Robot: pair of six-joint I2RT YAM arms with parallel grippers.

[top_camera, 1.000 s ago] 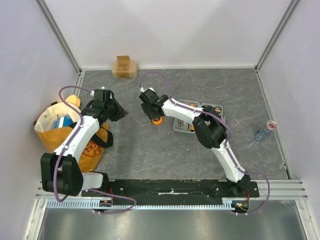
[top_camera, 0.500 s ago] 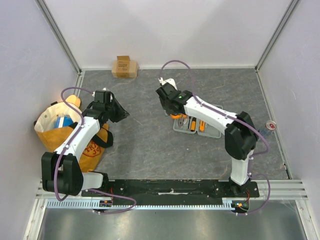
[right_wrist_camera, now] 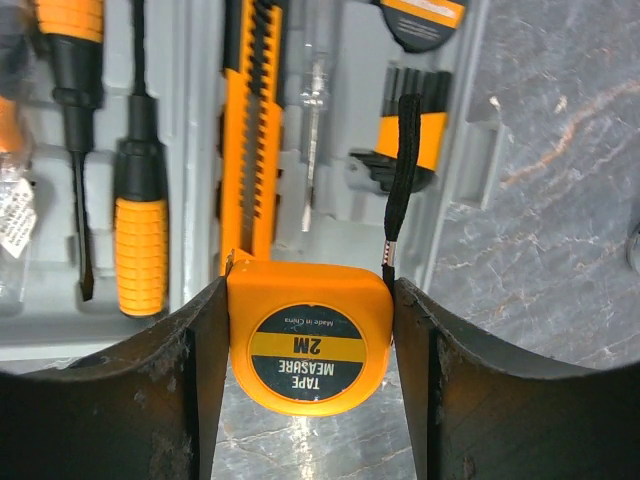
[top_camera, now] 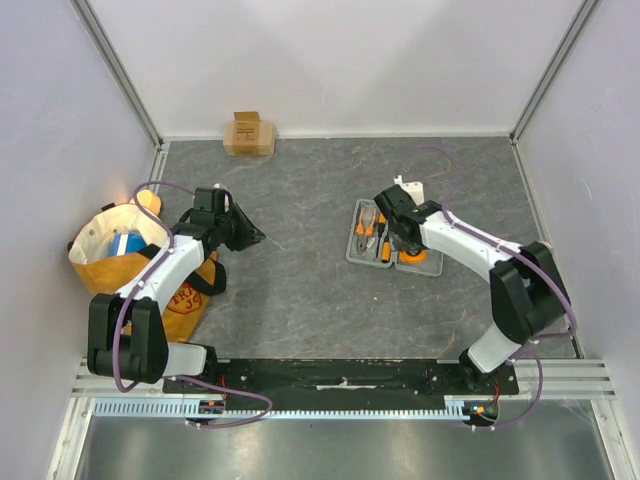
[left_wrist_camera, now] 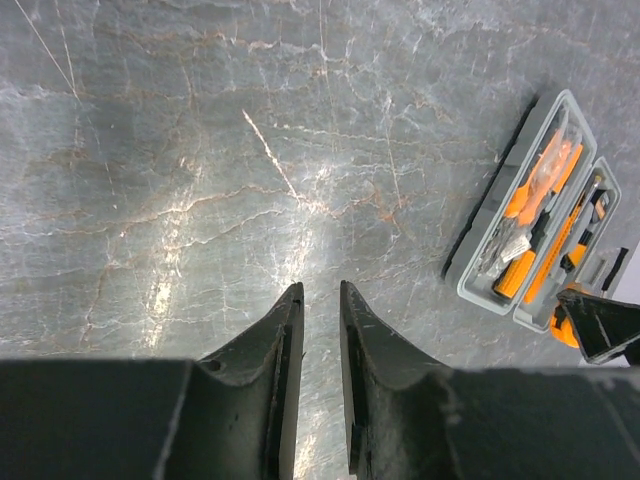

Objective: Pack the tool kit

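Observation:
The grey tool case (top_camera: 352, 250) lies open right of centre, also in the left wrist view (left_wrist_camera: 478, 292). It holds orange-and-black tools: pliers (top_camera: 366, 222), screwdrivers (right_wrist_camera: 140, 240) and a utility knife (right_wrist_camera: 248, 130). My right gripper (top_camera: 410, 246) is shut on the orange tape measure (right_wrist_camera: 305, 345), held by its sides just above the case's near edge (right_wrist_camera: 455, 200); the tape measure also shows from above (top_camera: 414, 257). My left gripper (left_wrist_camera: 320, 290) hangs over bare floor left of the case (top_camera: 255, 237), empty, jaws a narrow gap apart.
A yellow-orange bag (top_camera: 125, 255) sits at the left wall under the left arm. A small brown cardboard box (top_camera: 249, 133) stands at the back wall. A small can or bottle (top_camera: 530, 260) lies at the right. Walls close three sides.
My right arm has swung right with the tape measure, from mid-floor to over the case's near right part. My left gripper has shifted a little right and looks narrower.

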